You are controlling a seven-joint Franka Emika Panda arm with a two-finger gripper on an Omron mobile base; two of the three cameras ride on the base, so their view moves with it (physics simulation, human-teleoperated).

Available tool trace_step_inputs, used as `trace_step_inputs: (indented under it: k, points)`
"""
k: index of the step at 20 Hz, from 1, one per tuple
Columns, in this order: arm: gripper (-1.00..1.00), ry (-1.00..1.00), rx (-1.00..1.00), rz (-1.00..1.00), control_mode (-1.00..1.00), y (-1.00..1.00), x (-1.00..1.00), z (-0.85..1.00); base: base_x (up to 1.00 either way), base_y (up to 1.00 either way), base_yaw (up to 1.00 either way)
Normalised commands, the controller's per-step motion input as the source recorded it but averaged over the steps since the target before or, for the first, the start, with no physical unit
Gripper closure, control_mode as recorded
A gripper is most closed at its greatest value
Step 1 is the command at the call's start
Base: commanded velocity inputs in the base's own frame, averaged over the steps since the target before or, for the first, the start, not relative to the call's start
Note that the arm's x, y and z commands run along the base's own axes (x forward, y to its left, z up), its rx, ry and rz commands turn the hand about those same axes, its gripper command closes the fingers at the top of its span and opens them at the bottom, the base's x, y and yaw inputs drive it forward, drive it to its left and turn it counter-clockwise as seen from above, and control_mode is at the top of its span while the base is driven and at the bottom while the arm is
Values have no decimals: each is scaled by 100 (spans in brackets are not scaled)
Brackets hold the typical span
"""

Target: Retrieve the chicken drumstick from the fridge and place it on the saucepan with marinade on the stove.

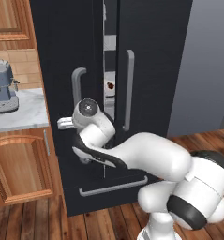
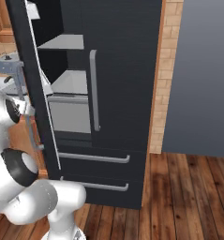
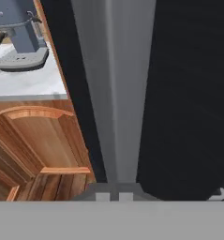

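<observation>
Claw (image 3: 111, 196) closed tight on the grey bar handle (image 1: 77, 89) of the fridge's (image 1: 151, 56) left door, fingertips pinched together at the bottom of the hand view with the handle running straight up from them. In the left base view, wrist level against the lower part of that handle, round end cap of the hand facing the camera, forearm bent back and down to the right toward the bulky elbow and base at lower right. In the right base view, arm links curled at the left edge beside the door edge.

Left door (image 2: 26, 75) swung partly ajar: narrow gap between the doors in the left base view, grey inner shelves (image 2: 69, 82) and a drawer front seen through the wider gap in the right base view. Chicken drumstick (image 1: 110, 86), a small reddish-brown lump, visible through the gap on a shelf inside, at about the handle's height.

Left of the fridge, a marble desk (image 1: 19, 110) over wooden cabinets, carrying a blue-grey coffee machine (image 1: 2, 86). Wooden floor (image 2: 188, 197) below.
</observation>
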Motion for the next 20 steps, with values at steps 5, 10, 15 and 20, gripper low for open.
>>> trace_step_inputs:
  k: [5, 10, 15, 20]
  points:
    - [-100, -5, -1, -9, -100, 100, -100, 2, 0, 0, 0]
    - [-100, 0, 0, -1, -100, 46, -100, 35, 0, 0, 0]
    - [-100, 0, 10, 0, -100, -40, -99, 98, 0, 0, 0]
    - [-100, 11, 17, 0, -100, -90, -55, 89, 0, 0, 0]
